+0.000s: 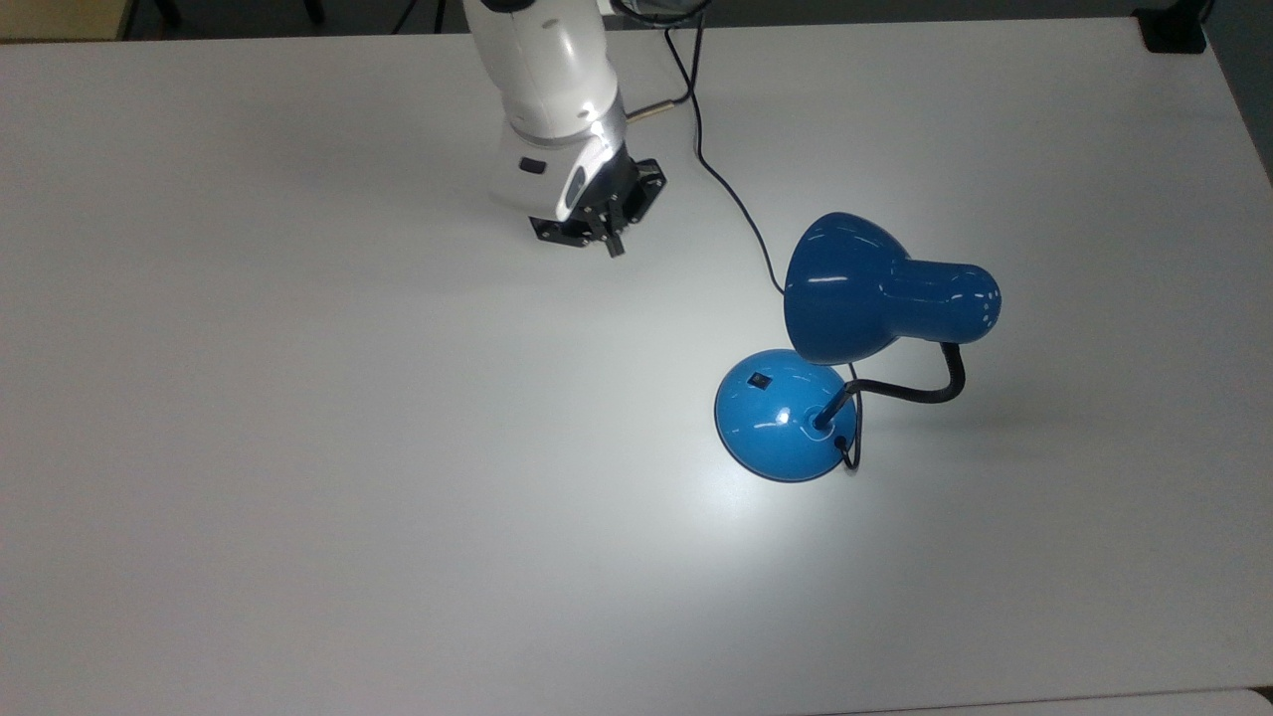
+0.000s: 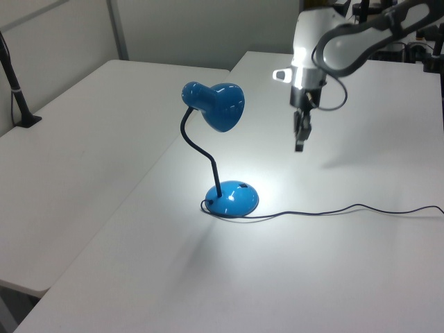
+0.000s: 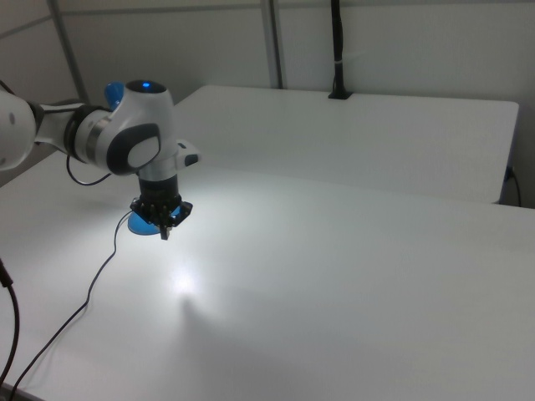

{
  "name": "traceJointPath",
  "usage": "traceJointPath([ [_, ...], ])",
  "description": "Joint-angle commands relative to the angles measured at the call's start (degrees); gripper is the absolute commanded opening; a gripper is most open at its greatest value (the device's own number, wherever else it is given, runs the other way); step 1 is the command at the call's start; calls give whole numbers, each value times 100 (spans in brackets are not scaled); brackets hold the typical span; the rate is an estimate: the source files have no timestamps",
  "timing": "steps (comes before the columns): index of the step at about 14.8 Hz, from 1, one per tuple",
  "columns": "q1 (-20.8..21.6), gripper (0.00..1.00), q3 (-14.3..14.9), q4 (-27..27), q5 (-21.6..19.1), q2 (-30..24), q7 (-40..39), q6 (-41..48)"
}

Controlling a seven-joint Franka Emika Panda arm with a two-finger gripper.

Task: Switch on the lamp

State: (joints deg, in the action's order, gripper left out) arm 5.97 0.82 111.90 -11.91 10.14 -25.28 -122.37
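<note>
Standing on the white surface (image 1: 298, 447), the lamp (image 1: 875, 298) is glossy blue: a bell-shaped shade (image 2: 220, 106), a black gooseneck (image 2: 200, 149) and a round domed base (image 1: 781, 416) carrying a small black switch (image 1: 760, 379). Lamp is lit; a bright pool of light falls on the surface around and in front of the base in the top view and the left view. Position: toward the top view's right, about mid-height of the frame. A thin black cord (image 2: 333, 210) leaves the base and trails off to the left view's right. Shade overhangs the base's upper edge in the top view. The neck rises from the base, bows out and curves back into the narrow end of the shade. Arm (image 2: 347, 41): white and grey, reaching in from the top edge of the top view, wrist bent so the hand (image 1: 612, 242) points down at the surface. Hand is raised above the surface, well apart from the lamp, toward the top view's upper left of it. Fingers drawn close together, nothing between them. Orientation: the shade's long axis runs roughly left-right in the top view, narrow end to the top view's right, open mouth facing the top view's left and angled downward toward the surface.
</note>
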Motion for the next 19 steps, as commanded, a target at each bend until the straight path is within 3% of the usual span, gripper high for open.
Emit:
traceJointPath([
  [1, -227, 23, 296, -61, 671, -714, 871, 827],
  [2, -341, 33, 339, -272, 916, -793, 1293, 1168],
  [3, -377, 51, 349, -491, 1197, -820, 1541, 1545],
  [4, -421, 72, 375, -737, 1374, -829, 1648, 1862],
  [5, -430, 100, 445, -940, 1410, -838, 1666, 2100],
  [11, -430, 100, 700, -1864, 1349, -943, 1833, 2569],
  [19, -492, 100, 709, -1917, 989, -952, 1877, 2534],
])
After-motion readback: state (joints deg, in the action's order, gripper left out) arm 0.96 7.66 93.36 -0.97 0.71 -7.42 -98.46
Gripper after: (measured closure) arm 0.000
